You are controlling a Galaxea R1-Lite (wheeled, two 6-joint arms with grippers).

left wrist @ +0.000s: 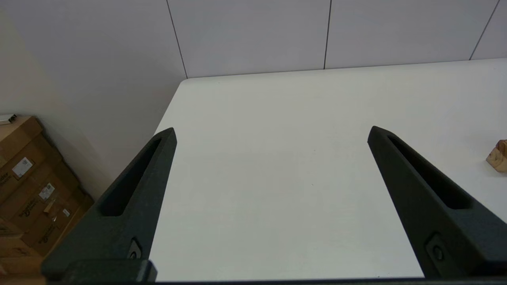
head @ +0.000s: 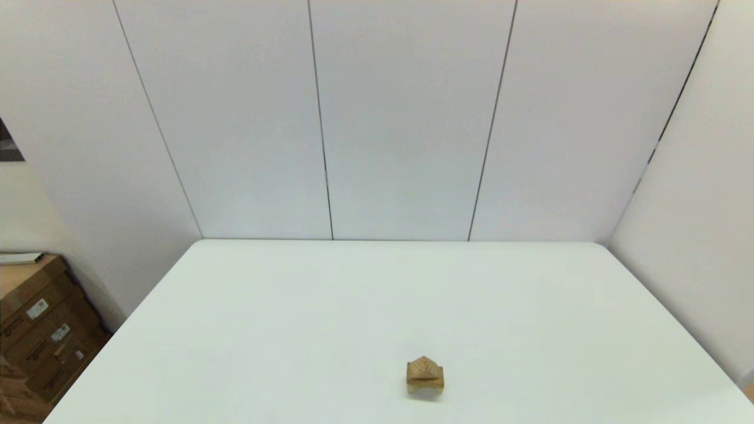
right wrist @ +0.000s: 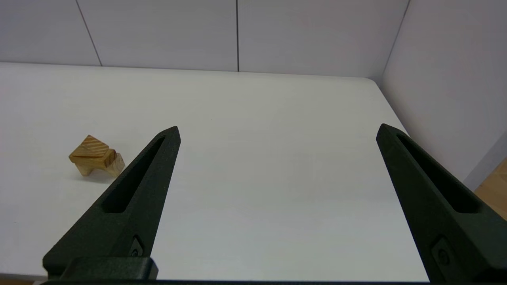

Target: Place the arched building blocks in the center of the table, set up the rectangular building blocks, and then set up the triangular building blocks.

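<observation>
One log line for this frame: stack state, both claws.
stack: triangular block atop rectangular block atop arched block, table | left claw: open, parked, empty | right claw: open, parked, empty

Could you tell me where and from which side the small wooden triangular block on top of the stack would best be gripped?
The tan wooden triangular block sits peak-up on the stacked blocks, so its sloped faces would probably slip. Come from above and close on its two flat striped end faces. The right gripper, open and empty, seems better placed than the left gripper.

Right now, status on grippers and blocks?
Left gripper open, empty. Right gripper open, empty. Block stack standing on table, triangular block on top. Nothing obstructing.
</observation>
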